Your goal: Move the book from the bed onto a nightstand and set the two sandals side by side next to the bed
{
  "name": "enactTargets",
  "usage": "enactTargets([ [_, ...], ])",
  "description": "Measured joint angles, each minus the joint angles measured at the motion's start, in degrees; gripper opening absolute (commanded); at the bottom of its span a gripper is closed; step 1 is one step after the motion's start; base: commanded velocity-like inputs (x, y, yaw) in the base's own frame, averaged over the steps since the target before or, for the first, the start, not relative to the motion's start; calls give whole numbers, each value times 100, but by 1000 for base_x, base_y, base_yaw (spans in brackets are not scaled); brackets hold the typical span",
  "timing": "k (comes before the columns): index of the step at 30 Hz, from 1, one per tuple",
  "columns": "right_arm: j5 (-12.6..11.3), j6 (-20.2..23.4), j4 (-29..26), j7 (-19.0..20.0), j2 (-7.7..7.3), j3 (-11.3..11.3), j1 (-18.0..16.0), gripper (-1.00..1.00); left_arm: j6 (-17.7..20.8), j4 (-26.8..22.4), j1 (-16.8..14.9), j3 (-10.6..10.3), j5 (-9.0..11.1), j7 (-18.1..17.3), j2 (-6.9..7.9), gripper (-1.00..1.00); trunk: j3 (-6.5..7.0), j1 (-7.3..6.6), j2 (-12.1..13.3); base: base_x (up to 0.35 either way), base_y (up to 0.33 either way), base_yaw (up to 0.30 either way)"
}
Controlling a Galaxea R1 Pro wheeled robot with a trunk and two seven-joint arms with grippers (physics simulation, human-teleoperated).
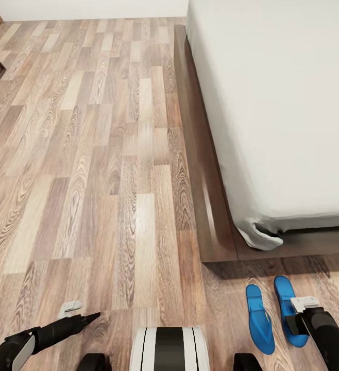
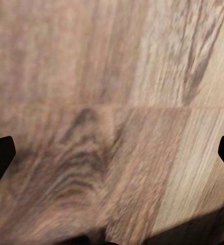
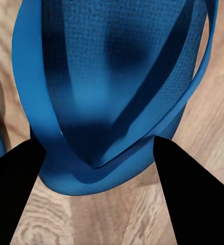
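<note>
Two bright blue sandals [image 1: 273,314] lie side by side on the plank floor at lower right, just below the bed's [image 1: 210,206] dark-brown corner.

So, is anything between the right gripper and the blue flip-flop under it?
Nothing visible: the right gripper is closed on the blue flip-flop nearer it, fingers straddling its end on the wood-plank floor.

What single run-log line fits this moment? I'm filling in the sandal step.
step: sandals | sandals: side by side on floor at bed corner | right gripper: closed on sandal | left gripper: empty above floor
</note>
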Motion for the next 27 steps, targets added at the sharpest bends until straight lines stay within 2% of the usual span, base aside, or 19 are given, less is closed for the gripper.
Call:
enactTargets([
  [7,-1,-2,13,3,0,0,0,-100,0,0,0,-4,0,0,0,100,0,0,0,0,0,0],
  [20,-3,-2,29,-1,2,0,0,-100,0,0,0,-9,-1,0,0,100,-287,34,-17,0,0,0],
  [27,-3,-2,29,-2,5,0,0,-100,0,0,0,-9,0,0,0,100,-288,34,-17,0,0,0],
])
